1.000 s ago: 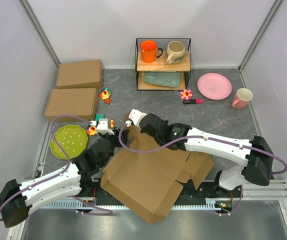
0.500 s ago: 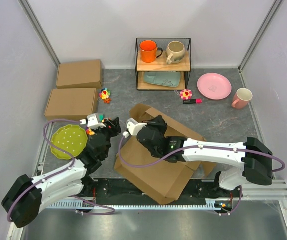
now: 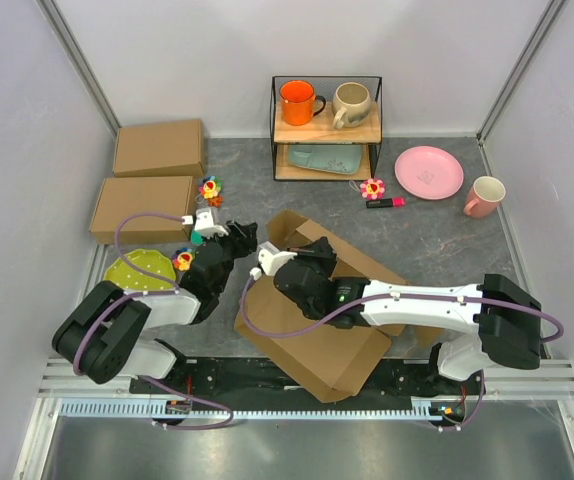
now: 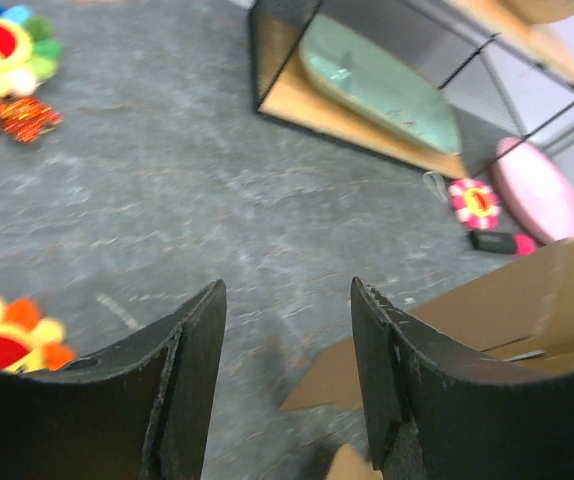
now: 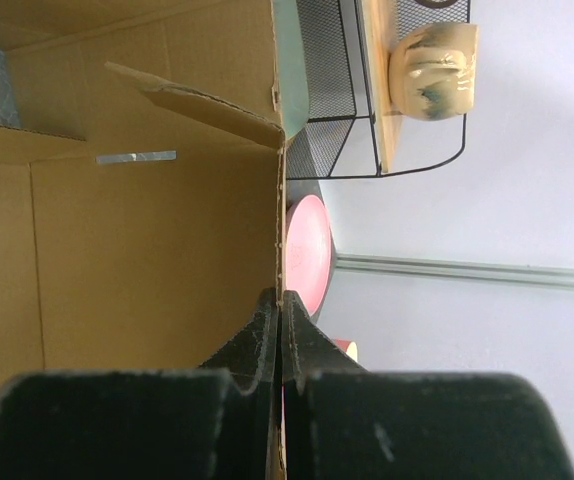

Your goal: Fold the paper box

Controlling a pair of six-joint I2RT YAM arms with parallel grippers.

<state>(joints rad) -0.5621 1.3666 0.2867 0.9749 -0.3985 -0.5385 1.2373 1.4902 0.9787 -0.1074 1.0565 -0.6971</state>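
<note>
paper box [image 3: 317, 355] sits mid table [image 3: 447, 235], toward near edge, half folded, one wall up. right gripper [image 5: 280, 300] pinched tight on that wall's edge. left gripper [image 4: 285, 292] spread wide, holding nothing, just left of box.

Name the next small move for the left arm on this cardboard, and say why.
Probably ease the left claw toward the nearby corner of the plain brown corrugated cardboard box and close on it. The right claw is pinched shut on a panel edge, while the left stands open and empty over the grey table, so the box has one hold only.
</note>
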